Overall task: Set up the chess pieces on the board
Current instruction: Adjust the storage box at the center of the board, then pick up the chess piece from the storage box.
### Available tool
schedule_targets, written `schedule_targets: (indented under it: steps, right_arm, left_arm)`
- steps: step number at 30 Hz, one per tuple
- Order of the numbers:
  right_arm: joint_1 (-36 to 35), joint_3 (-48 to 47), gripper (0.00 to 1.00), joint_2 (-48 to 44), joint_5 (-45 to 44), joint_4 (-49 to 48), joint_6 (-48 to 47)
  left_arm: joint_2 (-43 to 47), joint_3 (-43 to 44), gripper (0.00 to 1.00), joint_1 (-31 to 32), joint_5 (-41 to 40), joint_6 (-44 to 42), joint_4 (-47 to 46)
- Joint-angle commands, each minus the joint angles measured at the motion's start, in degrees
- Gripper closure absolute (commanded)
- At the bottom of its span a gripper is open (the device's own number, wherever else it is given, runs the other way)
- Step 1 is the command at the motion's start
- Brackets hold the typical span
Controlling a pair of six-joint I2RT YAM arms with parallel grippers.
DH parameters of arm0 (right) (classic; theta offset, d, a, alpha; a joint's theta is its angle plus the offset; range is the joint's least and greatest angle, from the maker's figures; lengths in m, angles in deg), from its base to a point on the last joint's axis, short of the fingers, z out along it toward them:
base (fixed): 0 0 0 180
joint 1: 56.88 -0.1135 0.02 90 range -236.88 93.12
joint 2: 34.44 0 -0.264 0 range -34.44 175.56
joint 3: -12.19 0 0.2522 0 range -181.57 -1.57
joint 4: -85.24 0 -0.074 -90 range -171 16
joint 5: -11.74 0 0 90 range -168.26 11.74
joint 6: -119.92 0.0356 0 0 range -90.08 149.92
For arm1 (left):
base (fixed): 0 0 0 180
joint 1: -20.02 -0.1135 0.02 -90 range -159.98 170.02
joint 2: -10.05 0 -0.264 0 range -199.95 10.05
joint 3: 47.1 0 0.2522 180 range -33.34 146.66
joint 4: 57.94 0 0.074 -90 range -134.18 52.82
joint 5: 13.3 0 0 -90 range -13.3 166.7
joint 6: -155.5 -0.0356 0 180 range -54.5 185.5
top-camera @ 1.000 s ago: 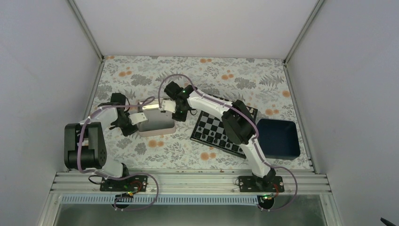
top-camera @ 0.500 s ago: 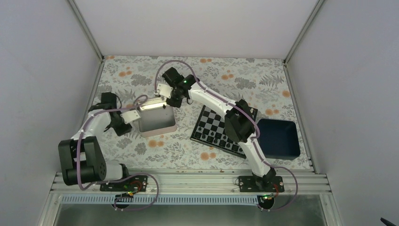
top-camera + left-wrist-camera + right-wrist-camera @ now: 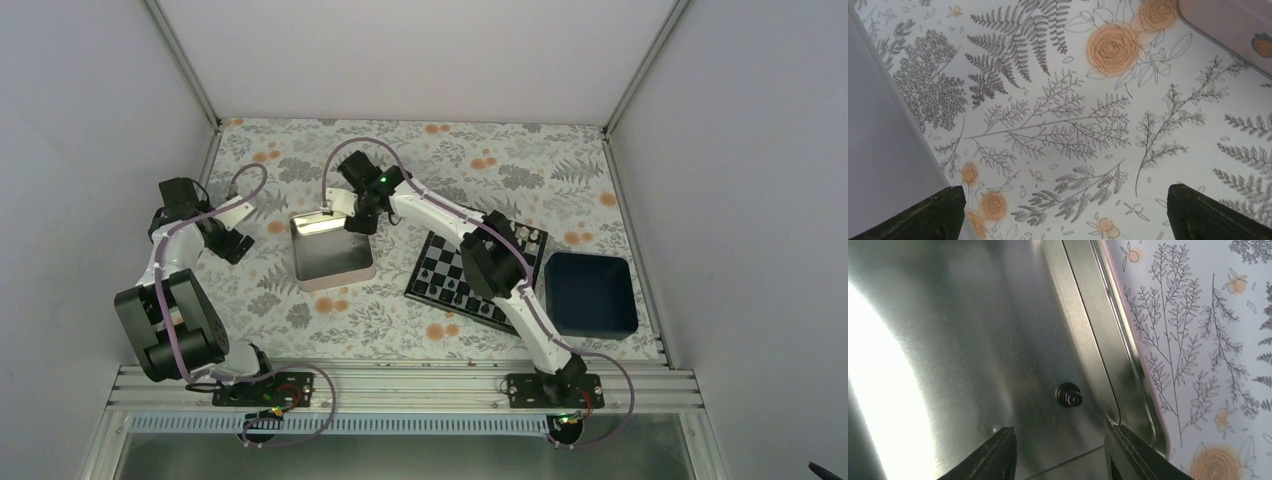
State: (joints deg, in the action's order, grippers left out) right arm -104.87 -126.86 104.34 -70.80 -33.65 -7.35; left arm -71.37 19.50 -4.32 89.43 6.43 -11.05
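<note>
One tiny black chess piece [image 3: 1068,394] lies on the floor of the silver tin [image 3: 973,340], close to its corner. My right gripper [image 3: 1060,450] hovers over it, open, with nothing between the fingers. In the top view that gripper [image 3: 357,218] is at the tin's [image 3: 330,262] far right corner. The checkered board [image 3: 440,272] lies right of the tin, partly under the right arm, with several small dark pieces [image 3: 455,291] on its near rows. My left gripper [image 3: 1068,220] is wide open and empty over the floral cloth, left of the tin [image 3: 1233,22].
A dark blue tray [image 3: 592,293] stands right of the board. Tiny white figures [image 3: 527,237] sit at the board's far right corner. The enclosure's left wall [image 3: 878,165] is close beside the left gripper [image 3: 232,245].
The left arm has drawn back left from the tin and its gripper has opened wide. The right gripper has shifted toward the tin's far edge and opened.
</note>
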Motion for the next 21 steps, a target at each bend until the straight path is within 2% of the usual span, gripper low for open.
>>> schedule_targets:
  steps: [1,10,14,21]
  right_arm:
    - [-0.5,-4.3,0.53,2.9,1.7,-0.5,-1.1]
    - [-0.5,-5.0,0.50,5.2,0.8,-2.6,-1.0]
    - [-0.5,-5.1,0.45,5.8,0.6,-3.8,-0.9]
    - [-0.6,-6.8,0.44,8.2,0.3,-4.1,-0.9]
  left_arm:
    - [-0.8,-0.1,0.00,-0.2,3.2,1.9,-4.7]
    - [-0.8,-2.3,0.00,-1.2,4.5,1.4,-6.3]
    - [-0.9,-3.2,0.00,-1.8,5.4,0.9,-6.4]
    - [-2.0,-4.2,0.00,-2.7,6.3,-0.2,-6.2]
